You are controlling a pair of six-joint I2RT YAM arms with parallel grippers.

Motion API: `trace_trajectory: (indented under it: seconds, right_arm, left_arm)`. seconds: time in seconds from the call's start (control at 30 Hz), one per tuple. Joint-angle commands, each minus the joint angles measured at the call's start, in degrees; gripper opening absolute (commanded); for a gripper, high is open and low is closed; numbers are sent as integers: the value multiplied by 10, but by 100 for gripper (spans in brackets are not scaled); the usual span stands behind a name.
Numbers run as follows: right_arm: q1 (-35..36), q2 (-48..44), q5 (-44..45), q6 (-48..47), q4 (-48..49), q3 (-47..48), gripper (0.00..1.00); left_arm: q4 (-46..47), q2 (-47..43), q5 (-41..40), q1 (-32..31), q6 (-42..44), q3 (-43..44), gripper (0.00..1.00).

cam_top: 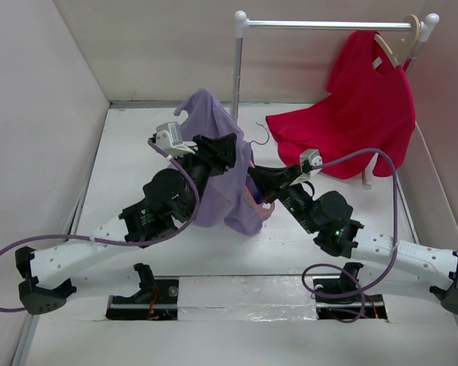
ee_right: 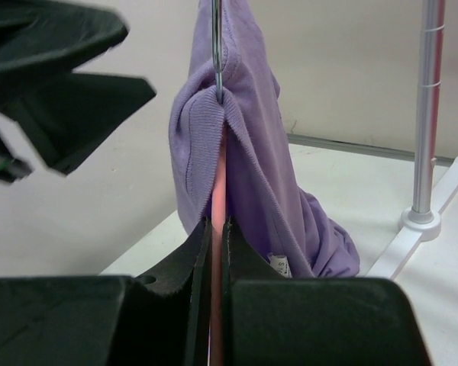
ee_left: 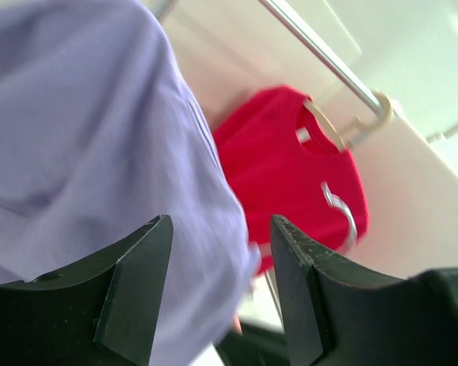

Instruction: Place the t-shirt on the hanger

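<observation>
The lavender t-shirt [cam_top: 214,171] hangs bunched in mid-air over the table centre, draped on the salmon-pink hanger [cam_top: 257,204]. The hanger's silver hook [cam_top: 264,136] sticks out to the right. My right gripper [cam_top: 258,185] is shut on the hanger. In the right wrist view the pink bar [ee_right: 217,191] runs up between the closed fingers [ee_right: 217,236] into the shirt's collar [ee_right: 252,183], with the hook [ee_right: 217,46] above. My left gripper [cam_top: 233,151] is open at the shirt's upper right. In the left wrist view the fabric [ee_left: 84,137] lies just beyond the spread jaws [ee_left: 221,263].
A bright red shirt [cam_top: 362,114] hangs on a wooden hanger [cam_top: 401,42] from the white clothes rail [cam_top: 328,24] at the back right. The rail's upright [cam_top: 238,69] stands just behind the lavender shirt. White walls close in the left, back and right.
</observation>
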Motion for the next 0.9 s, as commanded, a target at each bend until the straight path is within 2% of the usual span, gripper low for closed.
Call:
trace_trajectory:
  seconds: [0.0, 0.13, 0.2, 0.3, 0.53, 0.87]
  right_arm:
    - [12, -25, 17, -3, 64, 11, 0]
    - [12, -33, 13, -6, 49, 15, 0]
    - [12, -30, 8, -6, 49, 19, 0]
    - [18, -31, 9, -7, 45, 21, 0]
    - [23, -32, 20, -25, 42, 34, 0]
    - [23, 11, 25, -56, 62, 71, 0]
  left_arm:
    - [-19, 15, -1, 21, -21, 54, 51]
    - [-17, 37, 25, 42, -26, 61, 66]
    - [-41, 54, 48, 50, -27, 86, 67]
    - [-58, 88, 64, 50, -29, 109, 65]
    - [-35, 90, 69, 50, -42, 83, 48]
    - [-5, 89, 82, 50, -68, 47, 52]
